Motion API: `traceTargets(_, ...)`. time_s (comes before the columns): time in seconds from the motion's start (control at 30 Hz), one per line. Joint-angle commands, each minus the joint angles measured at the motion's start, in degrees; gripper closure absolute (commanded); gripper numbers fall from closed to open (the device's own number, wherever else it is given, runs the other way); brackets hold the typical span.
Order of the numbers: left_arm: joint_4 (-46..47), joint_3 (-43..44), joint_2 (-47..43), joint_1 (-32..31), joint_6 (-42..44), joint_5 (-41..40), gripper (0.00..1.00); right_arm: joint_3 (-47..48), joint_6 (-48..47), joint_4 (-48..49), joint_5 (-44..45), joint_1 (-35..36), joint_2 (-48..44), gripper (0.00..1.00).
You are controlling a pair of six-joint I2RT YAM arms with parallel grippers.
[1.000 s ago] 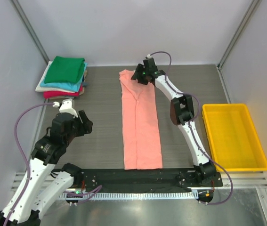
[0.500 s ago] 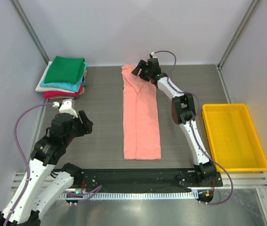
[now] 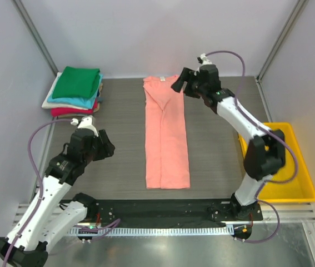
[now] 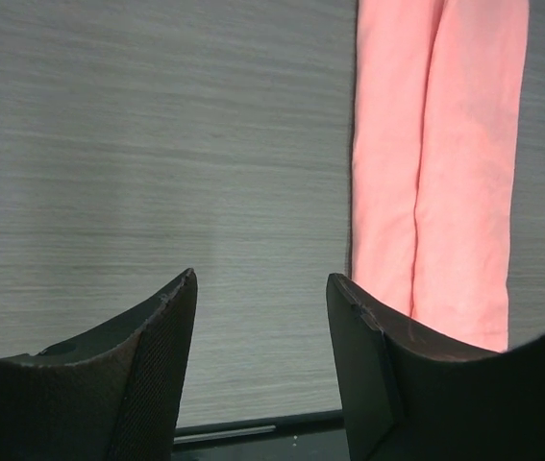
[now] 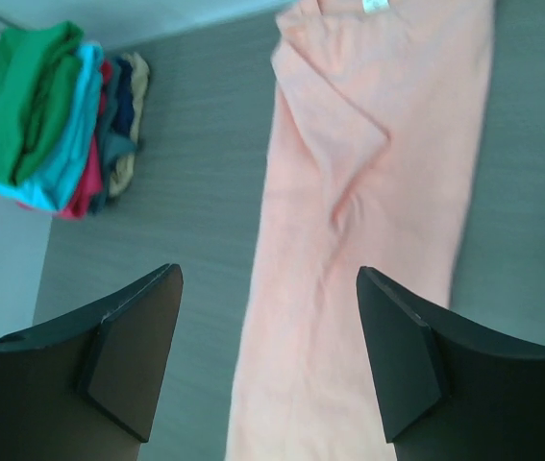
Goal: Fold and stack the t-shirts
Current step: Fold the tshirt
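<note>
The pink t-shirt [image 3: 166,139] lies flat in the middle of the desk [image 3: 118,111]. It is folded into one long, thin strip. Its neck end points to the far wall, and its bottom end lies near the bases of the arms. A small white label [image 5: 376,6] shows at the neck end.

The right hand [image 3: 180,86] hangs in the air over the far right corner of the pink shirt, by the neck end. Its two fingers are spread wide and there is nothing between them. It does not touch the shirt.

The left hand [image 3: 103,147] is over the left side of the desk, well apart from the pink shirt. Its fingers are apart too, and they hold nothing. From this hand's own camera, only bare desk shows between the fingers, and the pink strip lies ahead and off to the right.

A pile of folded t-shirts [image 3: 75,92] sits in the far left corner of the desk. The green one is on top, with teal, cream and red-pink ones under it. Both hands are well apart from the pile.

A yellow bin [image 3: 307,183] sits on the right side of the desk.
</note>
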Motion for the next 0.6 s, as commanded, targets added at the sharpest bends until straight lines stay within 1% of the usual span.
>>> traceTargets(0.0,4.11,-3.31,2.05,-2.03,-5.56,3.39,0.43,-17.82,-0.01,-4.09,5.0,-0.19,-9.39,0.21)
traceTargets(0.03,5.08,-4.18,2.49,-2.83,-7.13,3.39,0.43,-21.86,0.34,-4.09,5.0,-0.1,-14.98,0.21)
traceTargets(0.07,5.96,-5.93,3.54,-3.79,-7.76,3.31,0.43,-29.56,0.7,-4.0,5.52,-0.02,-17.39,0.21)
traceTargets(0.13,8.07,-7.53,4.77,-6.61,-8.81,2.52,0.43,-36.55,1.58,-3.74,6.32,0.16,-24.84,0.21)
traceTargets(0.17,8.95,-9.01,6.0,-8.1,-9.78,2.25,0.44,-42.06,2.45,-3.74,6.14,0.25,-27.23,0.21)
traceTargets(0.23,9.92,-10.6,6.97,-9.42,-10.75,2.34,0.44,-46.58,3.41,-4.09,4.83,0.42,-31.19,0.2)
traceTargets(0.27,10.53,-12.18,7.5,-10.56,-11.71,2.69,0.44,-50.34,4.03,-4.26,4.3,0.51,-34.95,0.21)
traceTargets(0.37,13.87,-15.69,7.86,-12.76,-13.91,3.91,0.44,-56.24,6.67,-4.62,1.49,1.04,-39.98,0.21)
traceTargets(0.47,16.86,-18.42,8.73,-14.78,-15.76,4.27,0.44,-60.21,9.82,-5.49,-0.36,2.7,-41.93,0.23)
traceTargets(0.57,18.89,-20.53,9.35,-17.06,-17.69,4.1,0.44,-63.72,14.22,-5.5,0.34,6.56,-44.39,0.24)
